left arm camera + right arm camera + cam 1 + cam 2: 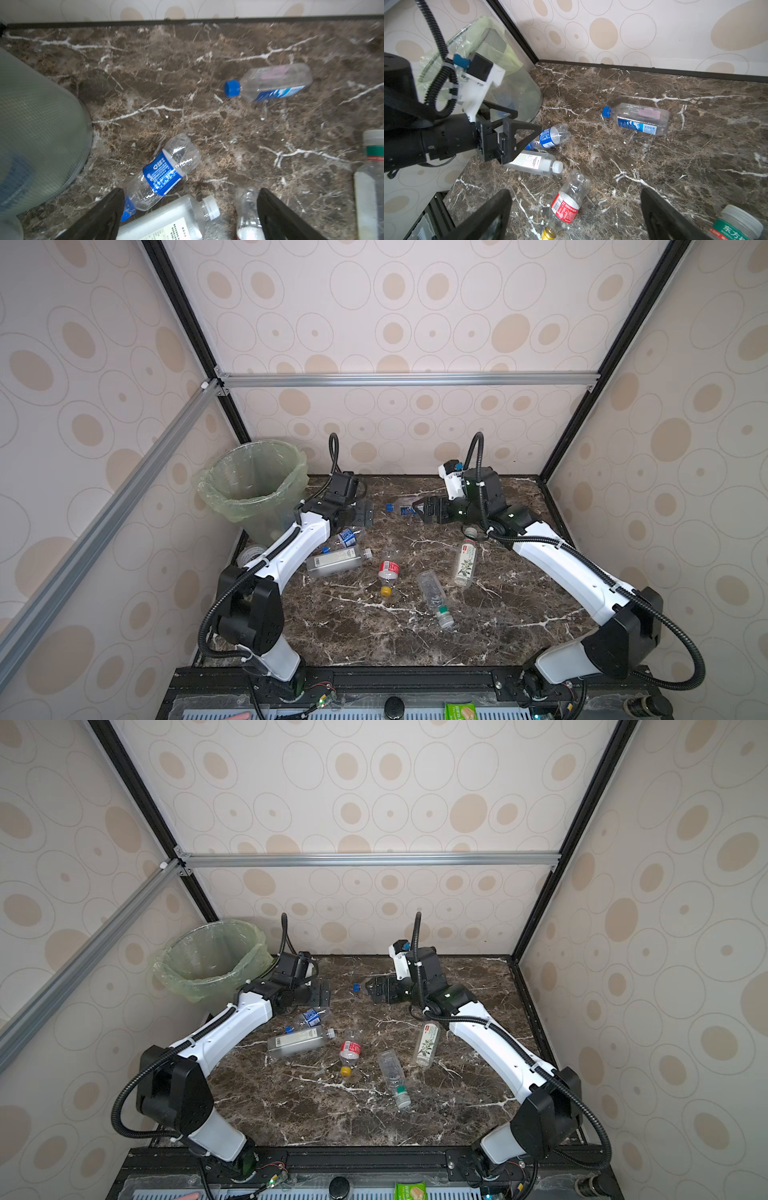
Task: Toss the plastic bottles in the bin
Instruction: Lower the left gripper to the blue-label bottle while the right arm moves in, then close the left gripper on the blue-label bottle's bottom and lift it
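The left gripper [190, 191] and right gripper [575, 190], each with jaws spread wide and grasping nothing, hover well above the marble table [498, 614]. Six plastic bottles [388, 570] lie on their sides across it between the two arms. The bin [226, 495] stands upright in the far left corner, near the left gripper.

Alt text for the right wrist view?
The open right gripper frames a clear, red-labelled, yellow-capped bottle lying on the brown marble table. The open left gripper hangs near a blue-labelled bottle and a white-capped bottle beside the green-lined translucent bin.
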`<action>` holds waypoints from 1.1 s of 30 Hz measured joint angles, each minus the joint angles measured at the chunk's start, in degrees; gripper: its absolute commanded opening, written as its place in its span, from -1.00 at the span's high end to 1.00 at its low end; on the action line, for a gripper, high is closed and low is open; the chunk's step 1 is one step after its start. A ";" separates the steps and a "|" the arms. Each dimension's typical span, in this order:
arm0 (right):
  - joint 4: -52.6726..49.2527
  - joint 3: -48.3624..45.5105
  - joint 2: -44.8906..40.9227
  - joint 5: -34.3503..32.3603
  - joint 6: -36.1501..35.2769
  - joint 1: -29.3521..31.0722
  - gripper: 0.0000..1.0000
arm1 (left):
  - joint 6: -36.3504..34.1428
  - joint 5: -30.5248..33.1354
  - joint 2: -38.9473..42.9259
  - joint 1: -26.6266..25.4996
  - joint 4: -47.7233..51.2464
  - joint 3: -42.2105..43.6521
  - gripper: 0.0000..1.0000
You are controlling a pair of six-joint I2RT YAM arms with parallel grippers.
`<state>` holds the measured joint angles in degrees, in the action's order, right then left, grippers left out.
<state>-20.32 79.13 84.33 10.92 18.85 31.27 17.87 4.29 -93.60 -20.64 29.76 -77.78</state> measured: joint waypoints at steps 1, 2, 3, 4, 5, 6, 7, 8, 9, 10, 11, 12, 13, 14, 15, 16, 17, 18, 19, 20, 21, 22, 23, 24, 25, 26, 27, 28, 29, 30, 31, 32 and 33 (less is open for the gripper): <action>-0.46 -0.20 0.02 0.17 -0.04 0.00 -0.99 | -0.28 0.50 -0.74 0.00 0.28 0.00 -0.98; -0.94 -0.33 0.09 0.46 -0.07 0.00 -0.99 | -0.61 1.07 -1.60 0.00 0.57 -0.04 -0.99; -1.29 -0.46 0.15 0.70 -0.07 0.00 -0.99 | -0.81 1.46 -2.40 0.02 0.98 -0.13 -0.98; -1.55 -0.68 0.26 0.96 -0.07 0.00 -0.99 | -1.01 1.84 -3.43 0.07 1.60 -0.37 -0.98; -1.81 -0.90 0.44 1.14 -0.07 0.00 -0.99 | -1.22 2.14 -4.68 0.09 2.14 -0.72 -0.98; -2.12 -0.98 0.66 1.29 -0.07 0.00 -0.99 | -1.42 2.34 -6.03 0.09 2.80 -1.22 -0.98; -2.29 -1.05 0.90 1.38 -0.07 0.00 -0.99 | -1.60 2.49 -7.28 0.09 2.95 -1.53 -0.98; -2.56 -1.14 1.14 1.49 -0.07 0.00 -0.99 | -1.77 2.67 -8.63 0.09 3.28 -1.84 -0.98; -2.82 -1.27 1.29 1.53 -0.11 0.00 -0.99 | -1.92 2.75 -9.81 0.09 3.65 -1.99 -0.98; -3.10 -1.40 1.31 1.55 -0.20 0.00 -1.00 | -2.08 2.80 -10.71 0.15 3.96 -2.01 -0.98; -3.52 -1.49 1.33 1.55 -0.31 0.00 -0.99 | -2.16 2.82 -11.50 0.24 4.37 -2.03 -0.98; -3.80 -1.62 1.33 1.53 -0.48 0.00 -0.99 | -2.27 2.82 -12.17 0.28 4.81 -2.10 -0.98; -3.96 -1.70 1.33 1.51 -0.72 0.00 -0.99 | -2.34 2.82 -12.74 0.31 5.11 -2.21 -0.98; -4.13 -1.81 1.33 1.51 -0.96 0.00 -0.99 | -2.38 2.84 -13.22 0.35 5.33 -2.36 -0.98; -4.17 -2.01 1.33 1.49 -1.20 0.00 -0.99 | -2.49 2.86 -13.68 0.39 5.51 -2.62 -0.98; -4.35 -2.10 1.33 1.49 -1.38 0.00 -0.99 | -2.54 2.86 -14.14 0.44 5.68 -2.99 -0.98; -4.61 -2.12 1.33 1.49 -1.55 0.00 -0.99 | -2.58 2.86 -14.67 0.52 5.68 -3.43 -0.98; -4.85 -2.12 1.33 1.49 -1.64 0.00 -0.99 | -2.71 2.86 -15.17 0.66 5.70 -3.87 -0.98; -4.98 -2.12 1.33 1.49 -1.77 0.00 -0.99 | -2.75 2.86 -15.54 0.76 5.68 -4.15 -0.98; -5.01 -2.12 1.33 1.49 -1.79 0.00 -0.99 | -2.80 2.84 -15.93 0.96 5.57 -4.35 -0.98; -5.01 -2.12 1.33 1.51 -1.81 0.00 -0.99 | -2.89 2.82 -16.26 1.18 5.53 -4.39 -0.98; -5.05 -2.12 1.33 1.49 -1.84 0.00 -0.99 | -2.95 2.80 -16.55 1.40 5.55 -4.39 -0.98; -5.01 -2.12 1.33 1.51 -1.84 0.00 -0.99 | -3.02 2.73 -16.90 1.70 5.51 -4.39 -0.98; -4.98 -2.12 1.33 1.49 -1.86 0.00 -0.99 | -3.17 2.67 -17.22 2.03 5.44 -4.39 -0.98; -5.01 -2.12 1.33 1.51 -1.86 0.00 -0.99 | -3.26 2.58 -17.55 2.36 5.40 -4.39 -0.98; -5.03 -2.14 1.33 1.51 -1.88 0.00 -0.99 | -3.37 2.49 -17.88 2.71 5.38 -4.39 -0.98; -5.01 -2.14 1.33 1.51 -1.86 0.00 -0.99 | -3.43 2.40 -18.25 3.13 5.27 -4.39 -0.98; -4.98 -2.14 1.33 1.53 -1.86 0.00 -0.99 | -3.45 2.34 -18.51 3.50 5.20 -4.39 -0.98; -4.98 -2.14 1.33 1.57 -1.84 0.00 -1.00 | -3.48 2.23 -18.78 3.87 5.09 -4.39 -0.98; -4.98 -2.14 1.38 1.73 -1.81 0.00 -1.00 | -3.50 2.16 -18.95 4.04 4.96 -4.37 -0.97; -4.98 -2.14 1.40 1.90 -1.79 0.00 -1.00 | -3.54 2.01 -18.99 4.24 4.72 -4.33 -0.97; -4.98 -2.14 1.46 2.16 -1.79 0.00 -0.99 | -3.56 1.99 -18.99 4.42 4.46 -4.31 -0.94; -4.96 -2.14 1.51 2.34 -1.77 0.00 -0.99 | -3.56 1.95 -18.99 4.59 4.11 -4.31 -0.91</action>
<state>-25.28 76.99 85.84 13.26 17.08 31.27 14.31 6.24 -112.60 -16.05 33.87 -82.08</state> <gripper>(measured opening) 0.997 0.975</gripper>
